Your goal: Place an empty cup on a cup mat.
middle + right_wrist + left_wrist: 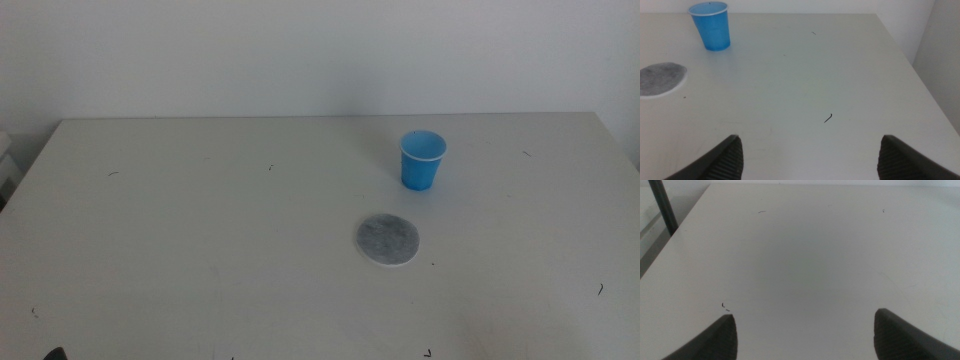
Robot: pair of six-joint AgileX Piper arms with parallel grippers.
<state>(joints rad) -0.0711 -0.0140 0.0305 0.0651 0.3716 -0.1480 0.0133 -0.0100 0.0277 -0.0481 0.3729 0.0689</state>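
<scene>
On table (200,250), upright empty cup (423,160) beyond bare cup mat (388,240), both jaws wide, empty.

A plain test bench of a laboratory kind: a bare white table (200,250) marked with small dark scuffs, set against an unadorned white wall (300,50).

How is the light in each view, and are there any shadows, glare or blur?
Middle view: soft even light, faint shadow beside the cup, slightly hazy, the cup mat readable. Left wrist view: a dim patch on the bare table, no glare. Right wrist view: sharper, the open right gripper blurred at its jaws.
</scene>
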